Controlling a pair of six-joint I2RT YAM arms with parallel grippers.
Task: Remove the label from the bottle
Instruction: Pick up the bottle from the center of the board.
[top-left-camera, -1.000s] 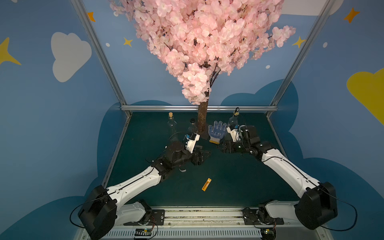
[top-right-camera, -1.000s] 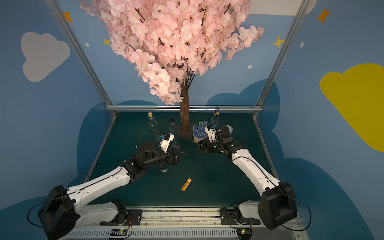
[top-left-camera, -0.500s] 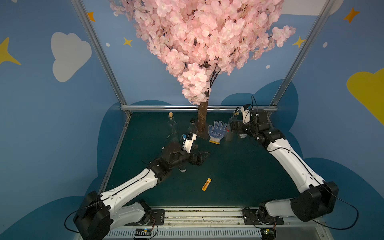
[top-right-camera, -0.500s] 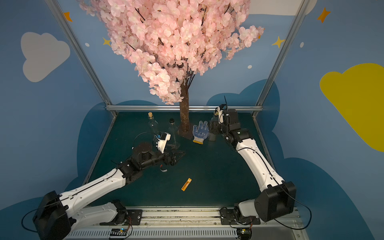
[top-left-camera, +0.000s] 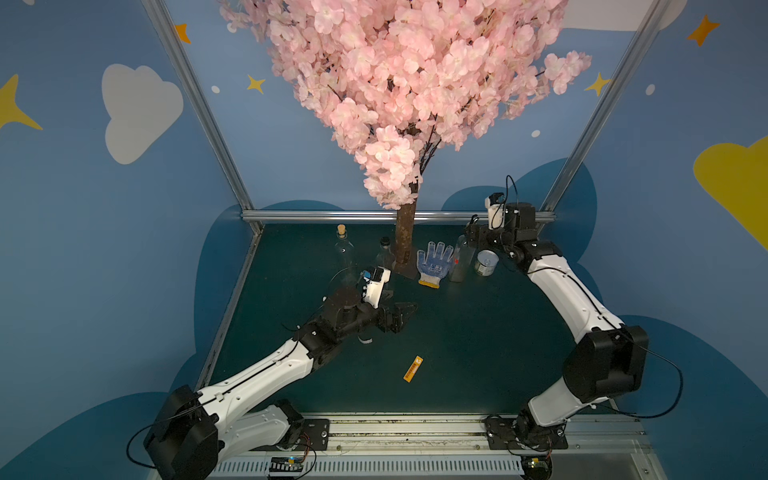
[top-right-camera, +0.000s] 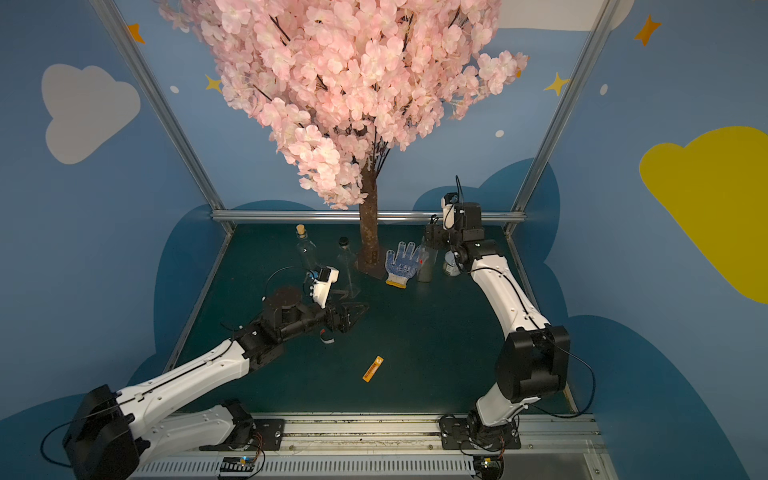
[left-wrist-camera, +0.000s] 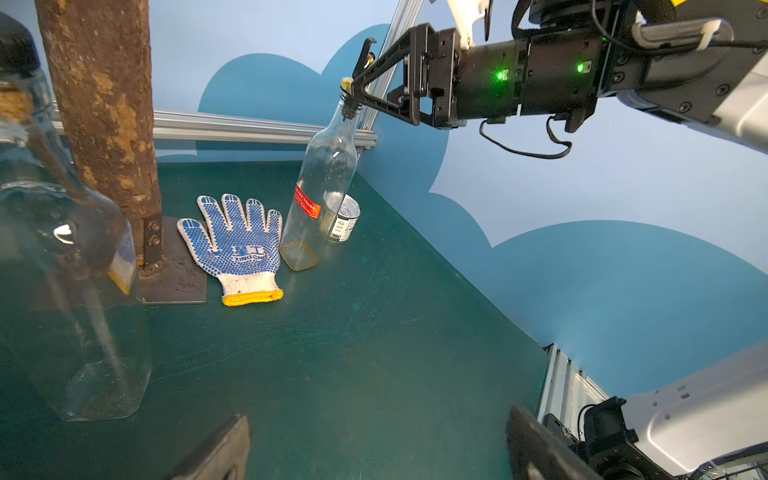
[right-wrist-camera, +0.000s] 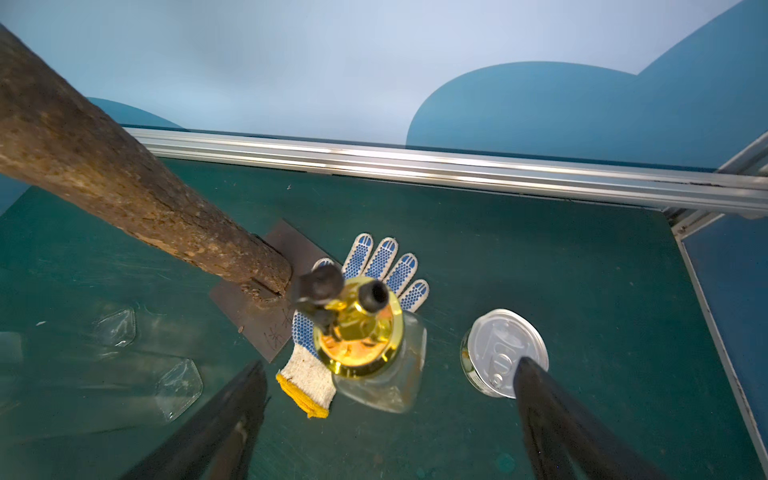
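The right arm (top-left-camera: 569, 291) has been raised from low beside the glove (left-wrist-camera: 235, 241) to above the bottle (left-wrist-camera: 322, 183), so a grasp at the neck appears to be in preparation. The left gripper (top-left-camera: 405, 316) has been spread wider and is held empty over the mat (top-left-camera: 478, 353). The right gripper (left-wrist-camera: 360, 70) is released, its jaws set either side of the bottle's mouth (contact cannot be confirmed). The bottle is stood upright between glove and can (left-wrist-camera: 345, 220), its red label (left-wrist-camera: 306, 202) not yet removed.

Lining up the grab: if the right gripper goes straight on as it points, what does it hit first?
Likely the bottle, at its top, just ahead of the open right gripper. Whether they touch is unclear from these views.
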